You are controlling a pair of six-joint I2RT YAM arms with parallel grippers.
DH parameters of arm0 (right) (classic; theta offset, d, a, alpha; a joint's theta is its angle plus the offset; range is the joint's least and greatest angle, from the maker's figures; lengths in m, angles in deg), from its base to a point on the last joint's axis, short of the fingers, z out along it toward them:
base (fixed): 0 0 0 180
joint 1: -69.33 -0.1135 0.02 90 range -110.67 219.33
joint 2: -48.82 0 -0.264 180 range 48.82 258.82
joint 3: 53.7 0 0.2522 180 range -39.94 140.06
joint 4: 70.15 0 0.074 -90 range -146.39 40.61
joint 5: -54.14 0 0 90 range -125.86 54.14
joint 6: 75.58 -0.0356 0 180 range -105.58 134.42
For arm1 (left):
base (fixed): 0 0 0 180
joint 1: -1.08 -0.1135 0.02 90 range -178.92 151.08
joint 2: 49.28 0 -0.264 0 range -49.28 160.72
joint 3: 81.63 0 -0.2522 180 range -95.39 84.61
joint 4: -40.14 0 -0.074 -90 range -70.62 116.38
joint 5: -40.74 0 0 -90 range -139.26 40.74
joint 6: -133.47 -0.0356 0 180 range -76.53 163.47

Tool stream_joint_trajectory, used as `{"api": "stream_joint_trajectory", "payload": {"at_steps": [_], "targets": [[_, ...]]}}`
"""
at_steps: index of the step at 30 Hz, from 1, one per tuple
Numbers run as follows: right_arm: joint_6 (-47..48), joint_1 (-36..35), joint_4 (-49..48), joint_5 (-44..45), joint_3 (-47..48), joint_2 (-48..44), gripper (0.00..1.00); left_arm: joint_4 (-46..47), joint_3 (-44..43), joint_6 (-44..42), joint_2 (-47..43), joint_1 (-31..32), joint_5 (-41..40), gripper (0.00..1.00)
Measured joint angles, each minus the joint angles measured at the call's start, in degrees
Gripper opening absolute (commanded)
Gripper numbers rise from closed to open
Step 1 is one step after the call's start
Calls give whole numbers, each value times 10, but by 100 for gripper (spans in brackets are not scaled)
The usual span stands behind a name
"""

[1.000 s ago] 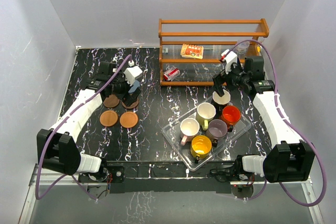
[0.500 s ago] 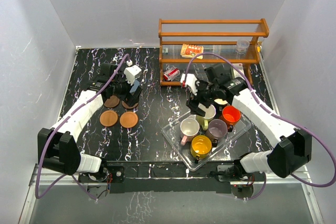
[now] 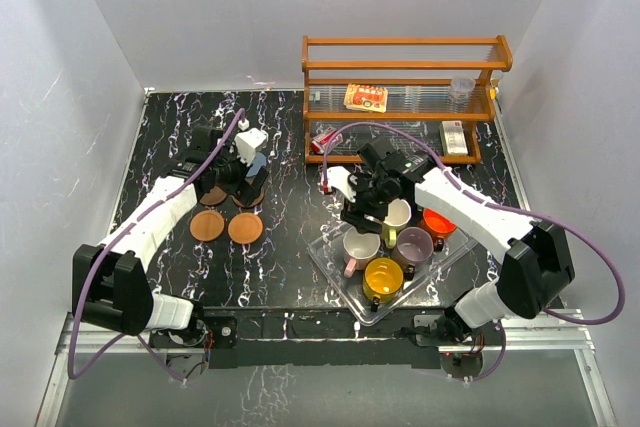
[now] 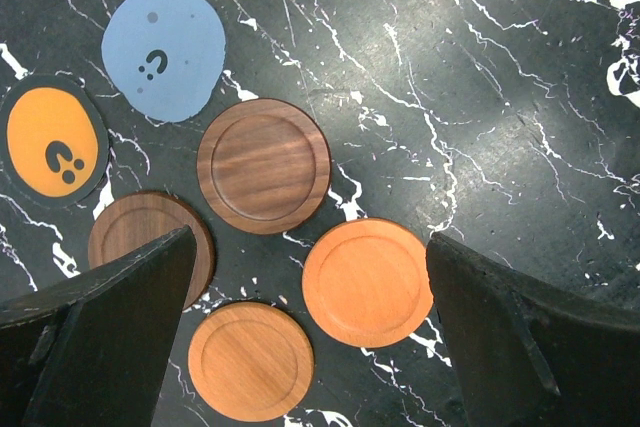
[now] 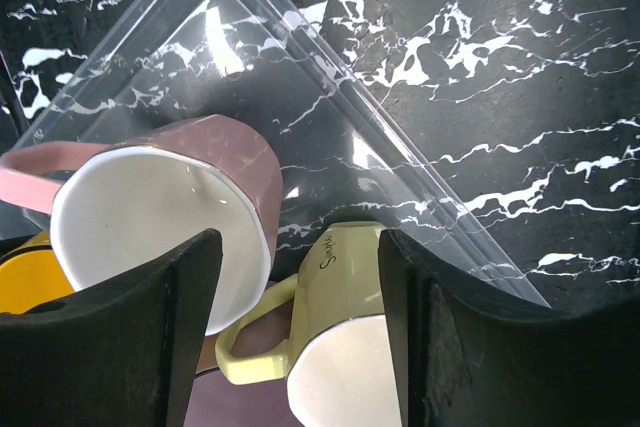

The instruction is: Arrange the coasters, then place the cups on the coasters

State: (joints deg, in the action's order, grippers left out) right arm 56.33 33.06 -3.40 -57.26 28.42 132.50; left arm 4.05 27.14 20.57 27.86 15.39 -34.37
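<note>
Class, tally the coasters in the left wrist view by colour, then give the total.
Orange-brown wood coasters: 2
Dark brown wood coasters: 2
Blue-grey coaster: 1
Orange coaster with dark rim: 1
Total: 6

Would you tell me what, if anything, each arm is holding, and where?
The left gripper holds nothing, open above the coasters. The jaws of the right gripper are above the pink and olive-cream cups in the tray; a grip cannot be told.
</note>
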Motion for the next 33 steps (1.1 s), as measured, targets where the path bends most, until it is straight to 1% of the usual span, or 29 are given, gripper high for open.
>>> {"api": "stream_joint_trajectory", "payload": {"at_steps": [9, 17, 20, 21, 27, 33], "targets": [[1, -16, 5, 13, -12, 21, 33, 10, 1, 0, -11, -7, -11, 99], [-2, -17, 6, 14, -15, 24, 9, 13, 2, 0, -11, -7, -14, 99], [-3, -17, 5, 8, -15, 27, 1, 12, 2, 2, -14, -7, -14, 99], [-3, -17, 5, 7, -15, 27, 0, 10, 2, 4, -16, -7, -14, 99], [-11, -17, 9, 3, -6, 27, 0, -5, -5, 12, -32, -11, -7, 99], [-40, -17, 11, 3, 62, 28, 0, -23, -32, 19, -38, -11, 33, 99]]}}
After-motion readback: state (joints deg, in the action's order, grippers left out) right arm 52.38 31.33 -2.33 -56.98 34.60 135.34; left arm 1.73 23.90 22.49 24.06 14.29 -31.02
